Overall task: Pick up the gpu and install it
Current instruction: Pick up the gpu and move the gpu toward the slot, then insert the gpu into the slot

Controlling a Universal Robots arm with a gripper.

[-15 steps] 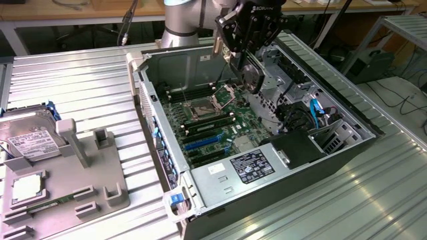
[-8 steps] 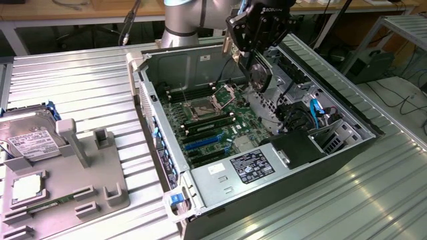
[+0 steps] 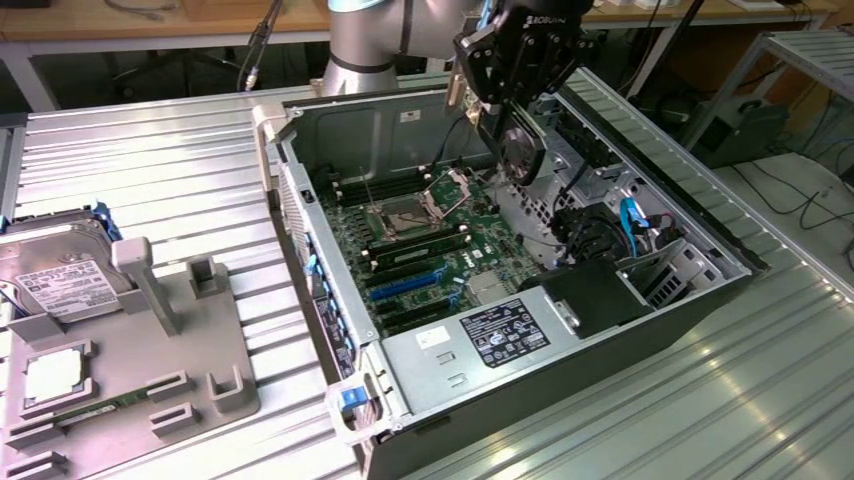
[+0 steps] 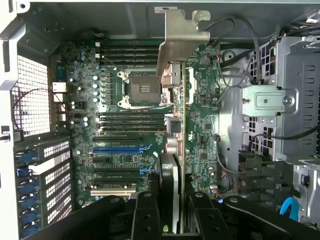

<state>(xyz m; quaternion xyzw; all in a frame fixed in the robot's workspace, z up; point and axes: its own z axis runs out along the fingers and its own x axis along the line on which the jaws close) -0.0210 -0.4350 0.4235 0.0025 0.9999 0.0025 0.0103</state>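
On metal bench, open case; near 12 o'clock, gripper jaws closed on gpu: dark, seemingly round cooler, silver bracket.

The arm is a silver-grey cylinder with a pale blue-grey joint cap. The gripper is black and angular, with white lettering on its body. Its fingers are glossy black.

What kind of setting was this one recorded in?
Probably a robotics lab bench for PC assembly: the gripper holds the gpu over an open computer case on a ribbed metal table, with a grey parts fixture beside it.
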